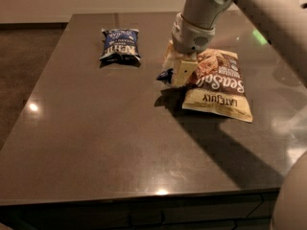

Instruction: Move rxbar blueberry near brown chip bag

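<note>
The brown chip bag point(218, 86) lies flat on the dark table, right of centre, with white "Sea Salt" lettering and a cream-yellow band at its near end. My gripper point(178, 74) hangs from the white arm right at the bag's left edge. A small dark navy end of the rxbar blueberry point(165, 75) pokes out at the left of the cream fingers point(183, 72); the rest of the bar is hidden behind them. The gripper is letting go of the bar, low over the table.
A smaller blue chip bag point(120, 45) with white letters lies at the back left. The table's front edge point(144, 195) runs across the bottom, its left edge point(36, 85) slants on the left. The arm's shadow falls toward the front right.
</note>
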{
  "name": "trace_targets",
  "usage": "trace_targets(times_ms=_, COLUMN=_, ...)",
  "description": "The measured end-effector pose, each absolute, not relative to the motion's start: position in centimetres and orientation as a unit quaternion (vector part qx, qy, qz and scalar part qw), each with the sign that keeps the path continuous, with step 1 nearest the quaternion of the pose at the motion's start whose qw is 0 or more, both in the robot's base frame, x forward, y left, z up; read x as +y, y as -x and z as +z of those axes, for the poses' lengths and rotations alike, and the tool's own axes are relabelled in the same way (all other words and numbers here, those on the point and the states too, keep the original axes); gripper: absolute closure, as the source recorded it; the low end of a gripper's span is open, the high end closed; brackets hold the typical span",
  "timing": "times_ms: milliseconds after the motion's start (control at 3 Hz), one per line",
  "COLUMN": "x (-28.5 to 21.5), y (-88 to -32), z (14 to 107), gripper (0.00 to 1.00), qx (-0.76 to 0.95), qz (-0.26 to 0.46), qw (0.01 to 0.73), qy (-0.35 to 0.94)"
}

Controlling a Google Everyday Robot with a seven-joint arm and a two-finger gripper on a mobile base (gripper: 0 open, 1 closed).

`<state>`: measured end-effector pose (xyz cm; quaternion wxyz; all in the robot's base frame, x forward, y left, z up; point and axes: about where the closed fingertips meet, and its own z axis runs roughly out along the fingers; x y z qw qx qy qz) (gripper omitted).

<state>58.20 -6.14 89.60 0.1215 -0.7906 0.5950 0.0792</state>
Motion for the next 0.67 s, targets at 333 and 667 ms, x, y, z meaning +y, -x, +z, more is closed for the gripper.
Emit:
trace_targets(times_ms=333, x=-5.29, y=-58.24, z=89.73, gripper=0.13, qx=0.592, qz=0.089, qw=0.135, qy=0.790)
trace_targets(times_ms=667, x=-4.98, y=-58.64, z=89.66, gripper=0.00, qx=0.592, qz=0.087, qw=0.142, qy=0.789)
